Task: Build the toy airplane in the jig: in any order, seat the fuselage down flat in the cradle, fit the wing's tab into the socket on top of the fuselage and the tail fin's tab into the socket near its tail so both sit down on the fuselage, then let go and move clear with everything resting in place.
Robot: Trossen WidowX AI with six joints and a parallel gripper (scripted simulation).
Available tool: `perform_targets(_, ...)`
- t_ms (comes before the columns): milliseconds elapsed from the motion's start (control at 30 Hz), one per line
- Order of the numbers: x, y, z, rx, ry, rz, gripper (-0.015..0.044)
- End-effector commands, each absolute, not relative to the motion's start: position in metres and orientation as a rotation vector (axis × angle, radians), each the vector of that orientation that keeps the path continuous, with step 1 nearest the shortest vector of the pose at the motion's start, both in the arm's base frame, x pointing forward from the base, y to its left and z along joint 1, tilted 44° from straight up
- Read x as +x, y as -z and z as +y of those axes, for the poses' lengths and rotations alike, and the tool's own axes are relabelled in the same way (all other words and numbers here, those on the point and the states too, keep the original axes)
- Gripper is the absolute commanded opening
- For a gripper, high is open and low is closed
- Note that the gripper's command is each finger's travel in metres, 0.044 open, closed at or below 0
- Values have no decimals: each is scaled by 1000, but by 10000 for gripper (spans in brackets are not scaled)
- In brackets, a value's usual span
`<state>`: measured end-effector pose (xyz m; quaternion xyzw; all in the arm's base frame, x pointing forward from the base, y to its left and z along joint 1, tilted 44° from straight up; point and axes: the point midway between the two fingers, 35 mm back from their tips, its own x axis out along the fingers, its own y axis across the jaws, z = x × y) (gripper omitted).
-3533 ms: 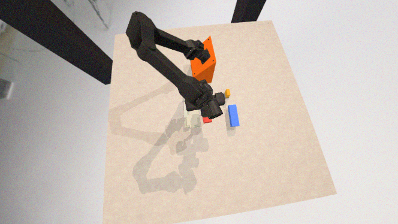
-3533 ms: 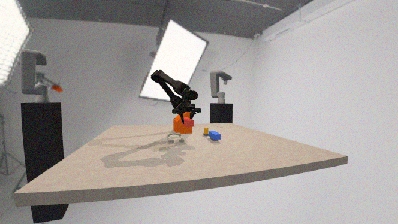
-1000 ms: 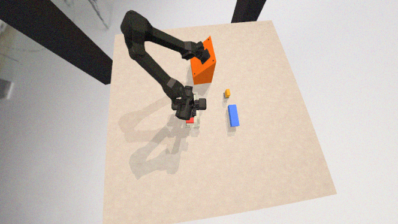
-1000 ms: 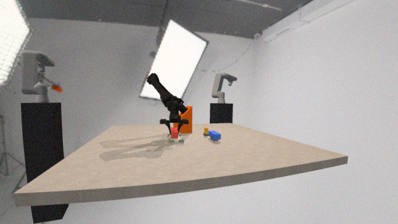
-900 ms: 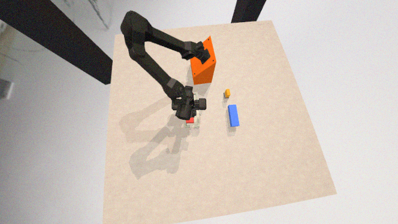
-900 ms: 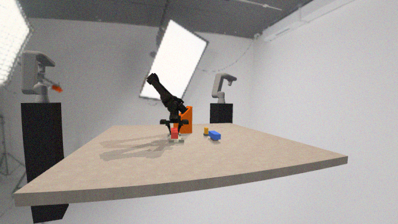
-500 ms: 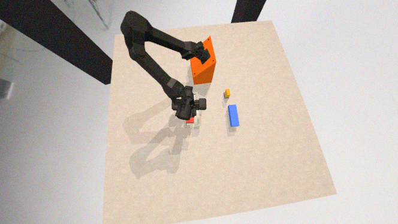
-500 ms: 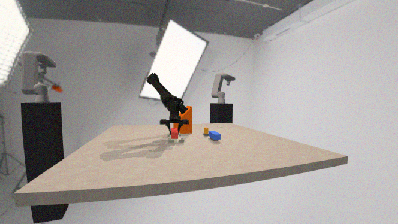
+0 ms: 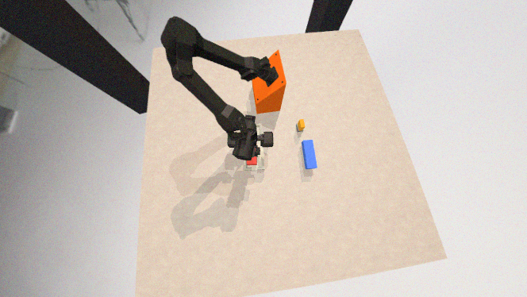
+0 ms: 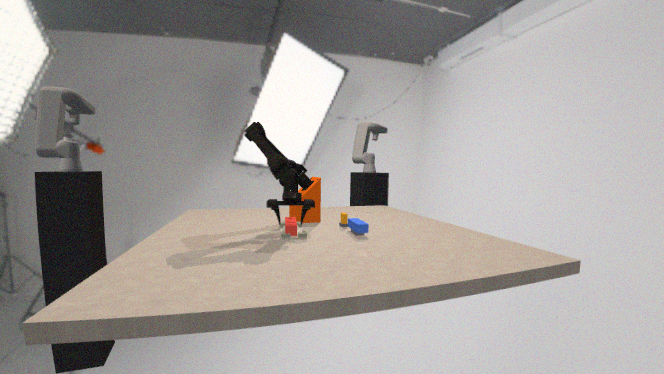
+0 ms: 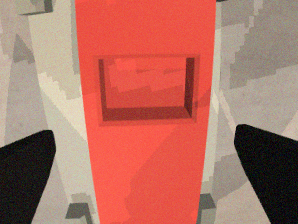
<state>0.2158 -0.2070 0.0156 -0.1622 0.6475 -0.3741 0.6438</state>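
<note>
Two black, tapered fingers of the tool (image 9: 251, 140) (image 10: 290, 223) (image 11: 145, 137) stand wide open, one on each side of a red, block-shaped fuselage (image 9: 251, 160) (image 10: 291, 227) (image 11: 150, 155), with a gap showing between each fingertip and its sides in the wrist view. The tool grips nothing. Its black, jointed arm (image 9: 206, 95) (image 10: 272, 152) reaches down from an orange, wedge-shaped stand (image 9: 270, 93) (image 10: 312, 205) with a sloping face.

The fuselage lies lengthwise in a pale grey-green cradle (image 9: 259, 168) (image 10: 302, 235) (image 11: 62, 115), whose parts show along both of its long sides. Whether its underside is fully down in the cradle cannot be told. A rectangular socket (image 11: 147, 90) in its top is unfilled, with darker red inner walls. The socket near its tail cannot be made out.

Apart from the cradle, on the pale beige, flat surface (image 9: 337, 214) (image 10: 320, 280), lies a long blue block (image 9: 309, 154) (image 10: 358, 226), the wing by its shape. Near one end of it stands a small yellow-orange block (image 9: 301, 125) (image 10: 344, 218), which looks like the tail fin. Neither piece is on the fuselage. Shadows of the arm fall across the surface beside the cradle.
</note>
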Motion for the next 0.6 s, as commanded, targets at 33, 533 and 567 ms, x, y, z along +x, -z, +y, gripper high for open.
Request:
perform_targets(33,216,-16,-207,-368,853,1475,440)
perform_targets(533,234,-88,-131,-364,842,1477,440)
perform_targets(567,235,-87,-130,-364,842,1477,440)
